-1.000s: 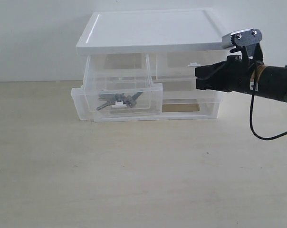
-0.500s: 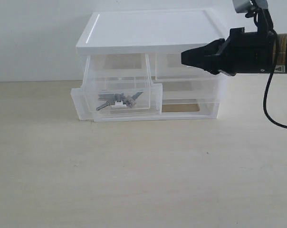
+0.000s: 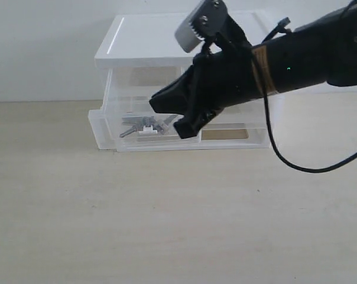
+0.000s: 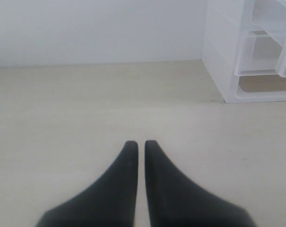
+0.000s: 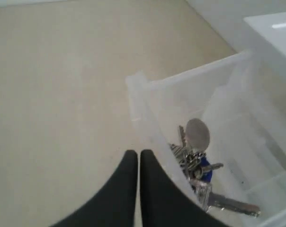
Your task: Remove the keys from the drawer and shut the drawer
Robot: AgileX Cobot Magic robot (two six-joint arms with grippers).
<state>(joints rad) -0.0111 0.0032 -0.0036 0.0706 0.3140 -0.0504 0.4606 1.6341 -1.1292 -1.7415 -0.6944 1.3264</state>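
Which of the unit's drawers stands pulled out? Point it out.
The upper-left half-width drawer: it juts forward, keys inside; the full-width drawer below sits pushed in.

Black arm [image 3: 308,53], tapered black right gripper [image 3: 165,110]; tan wrist band [image 3: 261,68]; grey screwed camera housing [image 3: 197,25] mounted; black cable [image 3: 297,167] attached.

Silver-grey keys [image 5: 188,156] with a grey disc tag [image 5: 198,134] and a blue fob [image 5: 205,172]. Translucent, colourless drawer [image 3: 104,127]. Drawer unit [image 3: 149,41] with a white top. Black left gripper [image 4: 140,142] and right gripper [image 5: 136,152]. Pale beige, faintly grained table [image 3: 166,225].
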